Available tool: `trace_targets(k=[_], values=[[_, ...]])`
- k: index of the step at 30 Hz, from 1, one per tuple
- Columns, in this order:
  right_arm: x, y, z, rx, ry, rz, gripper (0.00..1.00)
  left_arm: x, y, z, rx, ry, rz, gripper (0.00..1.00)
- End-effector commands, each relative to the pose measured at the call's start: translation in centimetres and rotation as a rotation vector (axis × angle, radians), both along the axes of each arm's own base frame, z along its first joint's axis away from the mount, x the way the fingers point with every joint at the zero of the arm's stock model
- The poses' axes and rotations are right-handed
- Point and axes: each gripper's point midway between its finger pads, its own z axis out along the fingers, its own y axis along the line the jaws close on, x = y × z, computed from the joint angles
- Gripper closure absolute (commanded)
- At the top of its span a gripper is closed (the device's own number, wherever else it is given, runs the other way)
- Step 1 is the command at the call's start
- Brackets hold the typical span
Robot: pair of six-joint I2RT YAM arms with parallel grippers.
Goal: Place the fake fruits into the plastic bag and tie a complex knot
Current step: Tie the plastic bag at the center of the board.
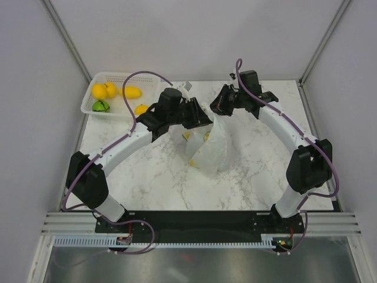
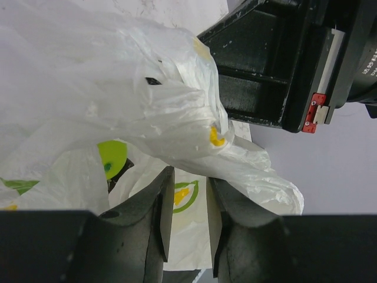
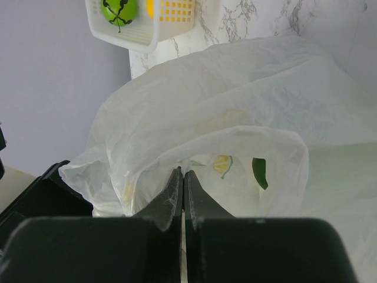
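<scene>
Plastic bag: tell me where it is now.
Top view: the plastic bag sits mid-table, between the left gripper and right gripper, right of the basket.

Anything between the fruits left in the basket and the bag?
Yes. The left gripper and its wrist lie across the straight line from the fake fruits in the basket to the plastic bag. The right gripper is clamped on the bag's film.

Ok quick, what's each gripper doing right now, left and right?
Left gripper: jaws apart, open, with the plastic bag just past their tips.
Right gripper: jaws closed, pinching the plastic bag.
</scene>
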Motion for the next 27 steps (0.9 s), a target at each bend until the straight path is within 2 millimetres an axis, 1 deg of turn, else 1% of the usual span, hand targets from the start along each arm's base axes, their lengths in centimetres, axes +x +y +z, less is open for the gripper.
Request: trace_targets(k=[1,3,4,8,11,15,16,17,18,19,20,21,23,25,26,27], values=[[0.2,0.4,1.1,0.011,-0.022,-0.013,1.0,1.6,-0.8,2.7,-0.052,-0.087,0.038,0.64],[0.1,0.4,1.3,0.016,-0.018,-0.019,1.0,1.9,-0.8,2.9,-0.045,-0.103,0.051,0.64],[-0.1,0.3,1.0,0.012,-0.009,-0.025,1.0,1.9,-0.8,3.0,-0.042,-0.111,0.053,0.64],[-0.5,0.3,1.1,0.028,0.027,-0.049,1.0,2.3,-0.9,2.8,-0.024,-0.126,0.071,0.63],[-0.9,0.4,1.0,0.031,0.06,-0.064,1.0,2.6,-0.9,3.2,-0.018,-0.148,0.083,0.62],[-1.4,0.3,1.1,0.036,0.111,-0.112,1.0,2.9,-1.0,4.4,-0.021,-0.18,0.085,0.61],[-1.7,0.2,0.8,0.035,0.152,-0.134,1.0,2.9,-0.9,4.5,-0.017,-0.185,0.084,0.61],[-1.9,0.1,0.9,0.043,0.167,-0.146,1.0,2.8,-0.9,4.4,-0.009,-0.181,0.08,0.61],[-2.1,0.1,1.0,0.051,0.18,-0.158,1.0,2.9,-0.8,4.9,-0.007,-0.191,0.081,0.6],[-2.2,0.0,1.0,0.07,0.222,-0.19,1.0,2.8,-0.9,5.0,-0.003,-0.193,0.077,0.6],[-2.4,-0.1,1.5,0.08,0.225,-0.205,1.0,2.7,-0.8,5.3,-0.001,-0.194,0.075,0.6],[-2.3,-0.3,1.4,0.079,0.238,-0.235,1.0,2.7,-0.8,5.4,-0.001,-0.195,0.073,0.6],[-2.8,-0.6,1.2,0.097,0.308,-0.283,1.0,2.6,-0.8,5.7,-0.003,-0.197,0.071,0.6],[-3.3,-0.1,1.0,0.122,0.358,-0.282,1.0,2.4,-0.8,6.0,0.0,-0.202,0.064,0.6],[-3.3,0.0,1.3,0.141,0.383,-0.298,1.0,2.4,-0.8,6.5,-0.001,-0.21,0.063,0.6],[-3.2,0.1,1.8,0.151,0.376,-0.302,1.0,2.3,-0.8,6.3,0.012,-0.209,0.056,0.6]])
